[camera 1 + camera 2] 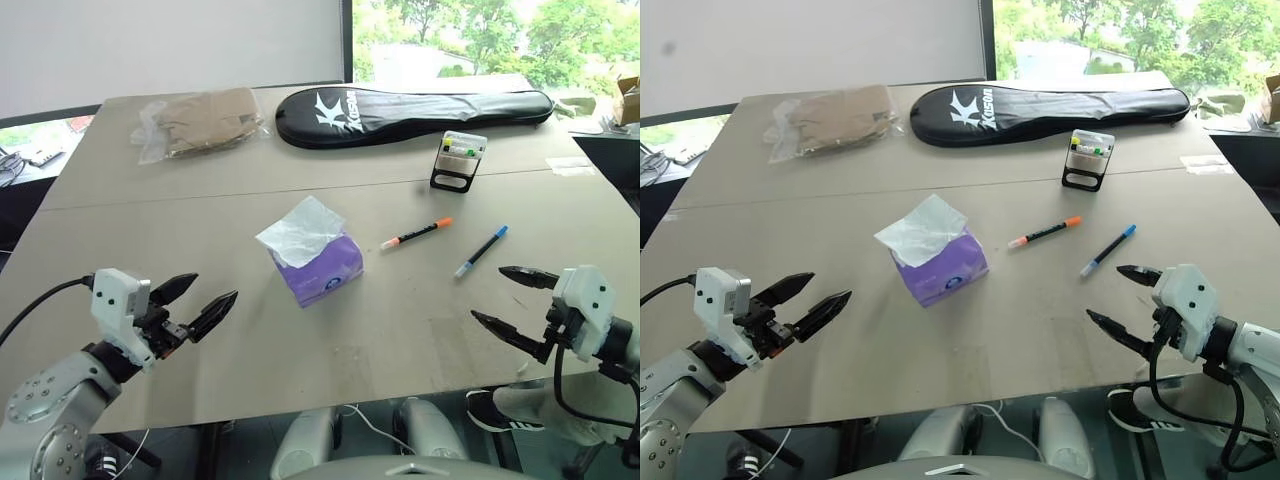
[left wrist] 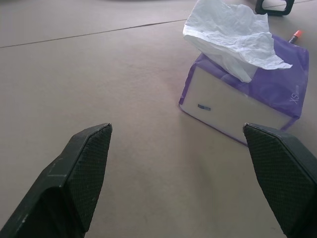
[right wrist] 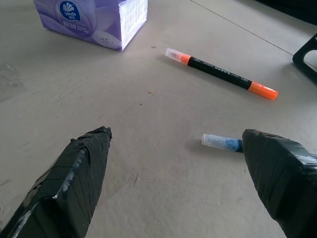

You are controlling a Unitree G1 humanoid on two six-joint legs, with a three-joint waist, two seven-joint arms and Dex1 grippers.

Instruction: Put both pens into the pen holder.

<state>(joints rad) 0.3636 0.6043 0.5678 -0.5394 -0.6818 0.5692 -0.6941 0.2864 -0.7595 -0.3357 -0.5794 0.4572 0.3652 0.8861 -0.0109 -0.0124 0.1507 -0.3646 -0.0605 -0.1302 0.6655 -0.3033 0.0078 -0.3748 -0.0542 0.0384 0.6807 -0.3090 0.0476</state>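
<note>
Nothing grasped yet, both pens still flat on the desk (image 1: 150, 210). Right gripper (image 1: 515, 297) hovers at the near desk edge with fingers spread wide, empty; left gripper (image 1: 195, 305) same, spread and empty, near the tissue box (image 1: 318, 265).

Step in hand, as I read it: left arm grasps the tissue box.
- The blue-capped pen (image 1: 481, 251) is the closer one, just beyond the right fingers. Take it first when the pens' turn comes.
- It lies diagonal, so I'd turn the wrist until the fingers straddle the barrel crosswise, then close on the middle, not the cap.
- Pen is thin and lies flush on the desk: come down low or the fingers shut on air; risk of it rolling away on contact.
- Then tip it upright over the pen holder (image 1: 458, 161) and drop it end-first.

Looks:
- Orange-capped pen (image 1: 416, 234): black barrel, orange at both ends, clear tip at one end; lies between the tissue box and the blue pen, well clear of both.
- Blue one: dark barrel, blue cap, pale opposite end.
- Holder: black frame base, white top, yellow and green caps showing; stands beyond the pens, just in front of the black racket bag (image 1: 410, 104).
</note>
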